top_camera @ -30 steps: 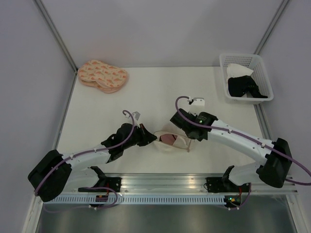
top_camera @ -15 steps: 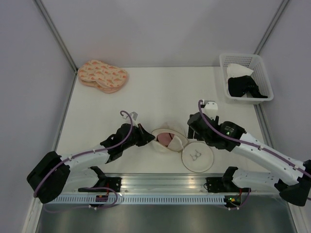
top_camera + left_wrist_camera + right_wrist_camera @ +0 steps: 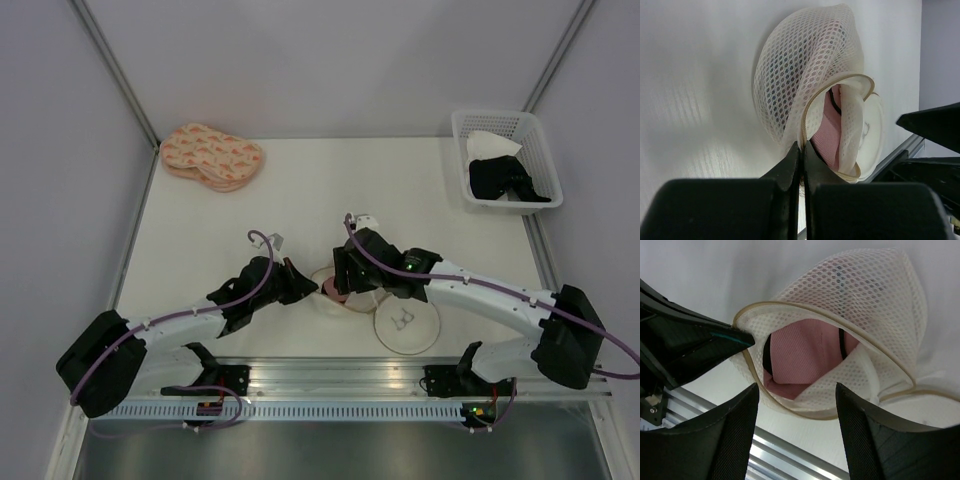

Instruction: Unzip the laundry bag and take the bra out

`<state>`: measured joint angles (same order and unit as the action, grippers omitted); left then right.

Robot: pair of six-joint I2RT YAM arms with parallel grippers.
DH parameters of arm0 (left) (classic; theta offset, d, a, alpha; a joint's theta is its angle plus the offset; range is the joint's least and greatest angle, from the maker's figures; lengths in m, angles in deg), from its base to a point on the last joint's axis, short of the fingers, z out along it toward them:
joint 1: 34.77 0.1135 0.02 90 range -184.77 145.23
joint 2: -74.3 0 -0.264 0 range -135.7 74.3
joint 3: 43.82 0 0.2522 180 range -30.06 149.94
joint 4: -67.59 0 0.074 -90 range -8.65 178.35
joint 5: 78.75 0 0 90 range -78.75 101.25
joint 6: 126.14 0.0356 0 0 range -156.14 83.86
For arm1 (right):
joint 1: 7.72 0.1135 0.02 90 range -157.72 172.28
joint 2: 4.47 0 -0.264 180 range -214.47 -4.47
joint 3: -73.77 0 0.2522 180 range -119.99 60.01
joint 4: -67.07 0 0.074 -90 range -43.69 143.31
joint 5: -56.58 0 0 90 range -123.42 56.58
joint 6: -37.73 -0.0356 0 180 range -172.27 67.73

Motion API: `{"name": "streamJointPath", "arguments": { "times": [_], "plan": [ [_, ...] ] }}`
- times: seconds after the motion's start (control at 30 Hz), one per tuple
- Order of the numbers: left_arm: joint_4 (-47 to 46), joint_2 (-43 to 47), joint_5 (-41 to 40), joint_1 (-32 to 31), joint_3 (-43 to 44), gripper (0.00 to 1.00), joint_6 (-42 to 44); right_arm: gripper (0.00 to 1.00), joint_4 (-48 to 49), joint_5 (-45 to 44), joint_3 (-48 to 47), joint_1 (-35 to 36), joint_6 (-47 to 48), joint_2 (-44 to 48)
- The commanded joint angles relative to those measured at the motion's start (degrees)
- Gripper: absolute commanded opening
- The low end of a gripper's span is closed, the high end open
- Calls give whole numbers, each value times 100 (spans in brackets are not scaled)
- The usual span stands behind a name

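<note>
Right gripper [image 3: 796,390] spread; dusty-pink soft fabric bra [image 3: 800,352] lay mid-frame, straight ahead, inside white mesh drum-shaped laundry bag [image 3: 875,295]; left gripper [image 3: 801,150] pinched its rim.

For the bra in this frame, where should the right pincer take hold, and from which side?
Grip the bra by its exposed pink fold inside the laundry bag's unzipped mouth. Come straight in through that opening with the open right pincer, opposite the left pincer pinching the zipper rim. Mesh covers every other side.

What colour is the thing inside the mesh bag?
The bra is dusty pink, clearest in the right wrist view.
</note>
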<state>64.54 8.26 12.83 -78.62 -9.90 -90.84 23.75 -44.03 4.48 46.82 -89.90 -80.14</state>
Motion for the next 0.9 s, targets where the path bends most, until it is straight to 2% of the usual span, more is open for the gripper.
{"name": "streamJointPath", "arguments": {
  "times": [0.0, 0.47, 0.6, 0.67, 0.7, 0.73, 0.83, 0.87],
  "plan": [
    [-164, -5, 44, -27, -83, 2, -164, 68, 750, 314, -37, 21, 221, -482],
    [-164, 144, 17, -26, -179, 2, -173, 66, 1594, 103, 113, 12, 352, -2240],
    [-225, 144, 35, -26, -223, 2, -199, 63, 1559, -142, 60, 12, 326, -2618],
    [-252, 162, 35, -27, -250, 2, -208, 53, 1506, -230, 51, 12, 300, -2785],
    [-260, 170, 44, -27, -258, 2, -217, 45, 1515, -257, 60, 12, 291, -2812],
    [-260, 162, 44, -27, -267, 2, -217, 27, 1523, -283, 77, 12, 274, -2829],
    [-260, 179, 35, -18, -285, 2, -217, 0, 1453, -327, 112, 12, 265, -2681],
    [-260, 179, 26, -26, -294, 2, -226, 0, 1410, -354, 138, 21, 265, -2619]
  ]
}}
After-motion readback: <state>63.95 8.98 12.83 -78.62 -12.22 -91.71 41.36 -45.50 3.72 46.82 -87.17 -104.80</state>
